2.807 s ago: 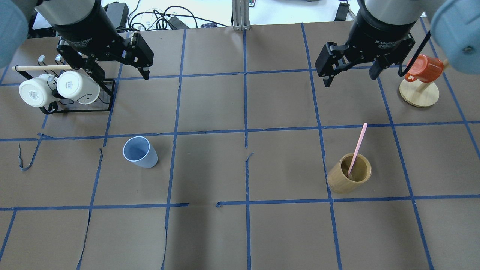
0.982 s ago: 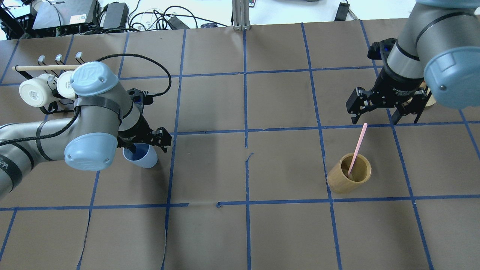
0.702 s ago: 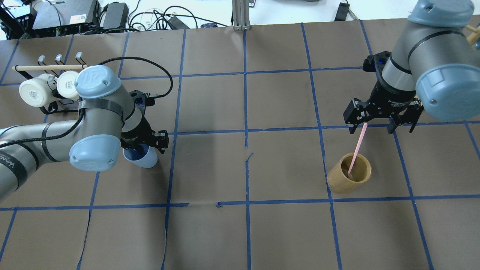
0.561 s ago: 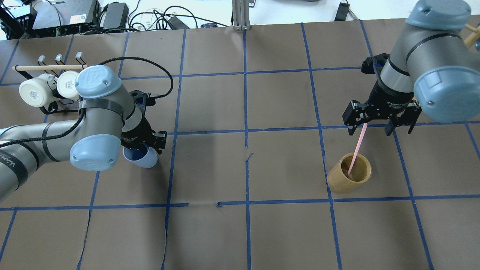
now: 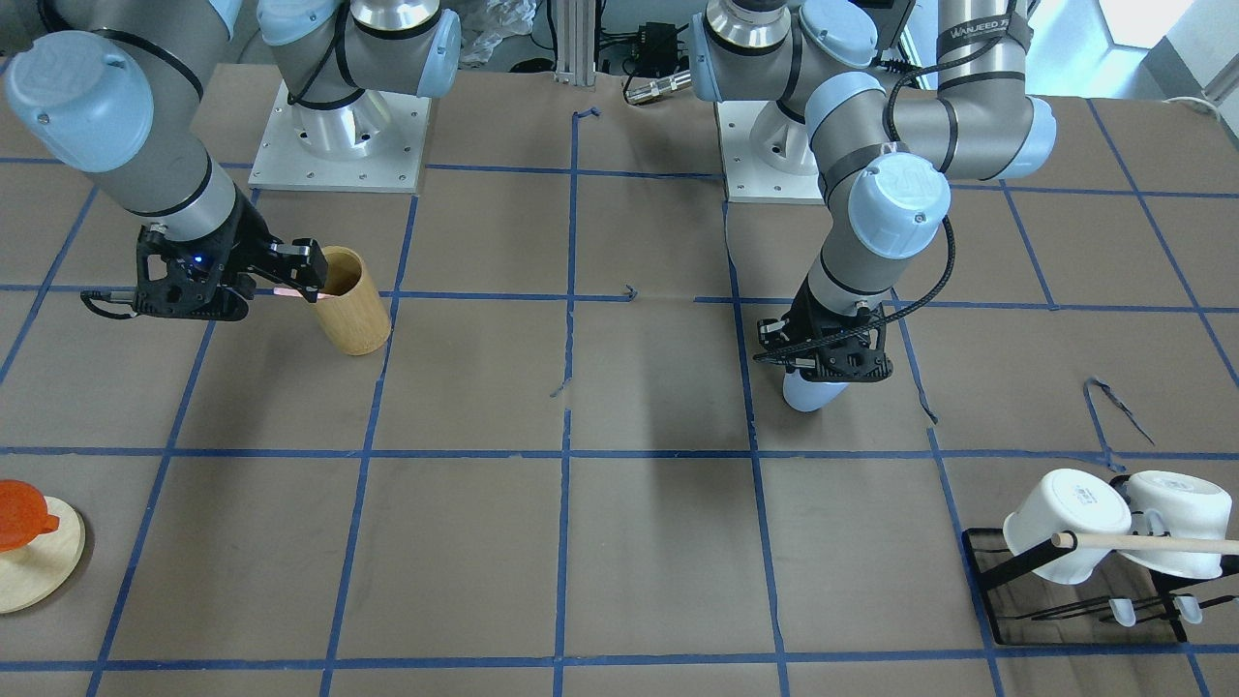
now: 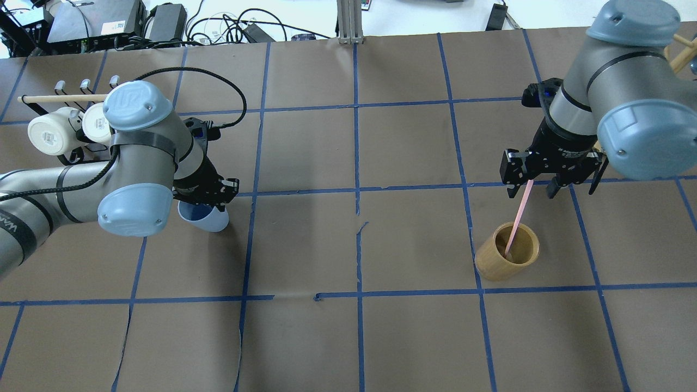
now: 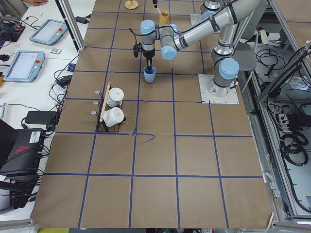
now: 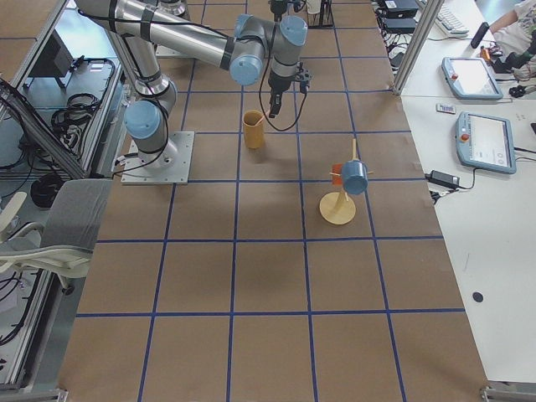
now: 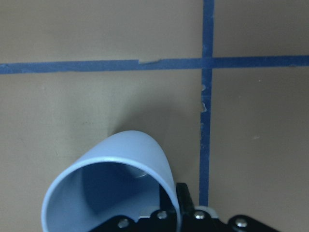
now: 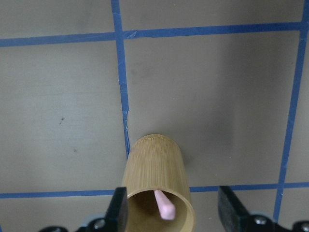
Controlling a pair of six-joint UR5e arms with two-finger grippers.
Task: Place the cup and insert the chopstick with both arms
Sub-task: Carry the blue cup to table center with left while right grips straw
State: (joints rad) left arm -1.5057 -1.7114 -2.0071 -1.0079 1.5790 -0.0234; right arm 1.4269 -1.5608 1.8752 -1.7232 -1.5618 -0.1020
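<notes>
1. Closure is the news on the left side. The left claw [image 5: 831, 370] was spread wide a second ago and has drawn in onto the pale blue plastic cup [image 9: 130, 159]. In the left wrist view one dark finger [image 9: 183, 195] sits tight against the outside of the rim. I can't see the other finger, which is presumably inside. I read this as a pinch on the cup wall.
2. In the overhead view the cup sits slightly further from the robot than it did a moment ago, so I judge it is held and starting to move. From the side it looks on the brown paper worktop [image 6: 354, 337] or barely off it. The lifting step has only just begun.
3. Over on the right, the right claw [image 6: 531, 188] has come down around the top of the thin pink chopstick [image 6: 517, 218]. The chopstick leans out of the round bamboo holder [image 6: 498, 267]. The jaws are narrower than before but not closed. In the right wrist view both fingers [image 10: 118, 208] stand clear on either side of the holder's mouth.
4. So the cup is secured and the chopstick is one step behind. The right claw must finish closing before any lift, and the leaning stick may shift as the jaws meet it.
</notes>
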